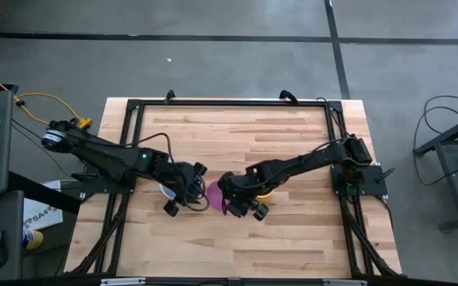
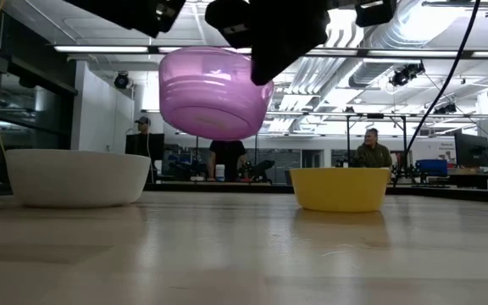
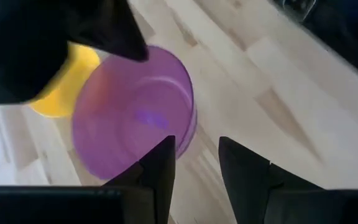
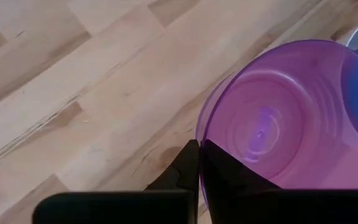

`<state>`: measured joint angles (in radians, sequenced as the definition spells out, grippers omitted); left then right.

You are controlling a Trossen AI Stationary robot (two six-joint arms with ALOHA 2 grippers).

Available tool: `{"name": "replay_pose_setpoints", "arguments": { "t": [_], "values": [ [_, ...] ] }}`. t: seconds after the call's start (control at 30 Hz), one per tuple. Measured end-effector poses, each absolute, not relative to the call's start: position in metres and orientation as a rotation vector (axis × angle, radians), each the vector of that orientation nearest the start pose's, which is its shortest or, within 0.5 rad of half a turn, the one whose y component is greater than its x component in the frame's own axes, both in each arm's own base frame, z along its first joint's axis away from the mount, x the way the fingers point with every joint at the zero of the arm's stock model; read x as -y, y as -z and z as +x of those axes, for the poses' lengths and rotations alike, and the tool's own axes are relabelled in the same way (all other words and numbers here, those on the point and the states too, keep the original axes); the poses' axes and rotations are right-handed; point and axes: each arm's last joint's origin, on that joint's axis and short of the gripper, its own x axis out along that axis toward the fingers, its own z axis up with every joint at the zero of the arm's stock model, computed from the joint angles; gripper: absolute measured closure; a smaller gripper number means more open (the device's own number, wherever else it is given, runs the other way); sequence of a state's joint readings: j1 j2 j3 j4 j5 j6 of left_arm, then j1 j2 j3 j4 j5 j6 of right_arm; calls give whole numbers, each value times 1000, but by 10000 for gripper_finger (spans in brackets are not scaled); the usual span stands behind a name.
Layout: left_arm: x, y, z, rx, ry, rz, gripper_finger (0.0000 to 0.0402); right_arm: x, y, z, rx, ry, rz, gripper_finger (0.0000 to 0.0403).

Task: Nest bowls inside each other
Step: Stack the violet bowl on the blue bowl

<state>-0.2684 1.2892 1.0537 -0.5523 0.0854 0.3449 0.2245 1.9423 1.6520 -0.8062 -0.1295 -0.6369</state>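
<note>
A translucent purple round plastic bowl (image 2: 214,93) is held above the wooden table (image 1: 237,127), near the middle of its front half, clear of the surface in the low view. It is gripped by the right gripper (image 4: 199,163), whose dark fingers are pressed together on the bowl's rim. The left gripper (image 3: 197,163) is seen just beside the bowl, its fingers parted with bare wood between them and nothing held.

A white round plastic bowl (image 2: 76,177) rests on the table under the left arm and is largely covered by it in the high view; a patch of blue shows inside it in the right wrist view, too cut off to be identified. A yellow round plastic bowl (image 2: 340,188) stands on the table beneath the right arm, only partly visible from above. People (image 2: 373,152) are seen in the room behind.
</note>
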Motion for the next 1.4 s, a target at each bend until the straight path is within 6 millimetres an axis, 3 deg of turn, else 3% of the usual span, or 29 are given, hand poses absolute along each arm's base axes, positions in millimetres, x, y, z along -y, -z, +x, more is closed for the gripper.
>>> {"name": "replay_pose_setpoints", "arguments": {
  "t": [0.2,0.6,1.2,1.4],
  "values": [
    [75,-276,263,-780,502,449,280,-98,-251,400,-961,-673,-627,399],
    [76,-277,267,-708,565,612,280,-107,-253,401,-908,-712,-624,399],
    [78,-268,274,-711,610,683,281,-107,-254,403,-875,-709,-654,399],
    [78,-268,274,-707,625,710,320,-107,-254,403,-875,-710,-654,399]
  ]
}}
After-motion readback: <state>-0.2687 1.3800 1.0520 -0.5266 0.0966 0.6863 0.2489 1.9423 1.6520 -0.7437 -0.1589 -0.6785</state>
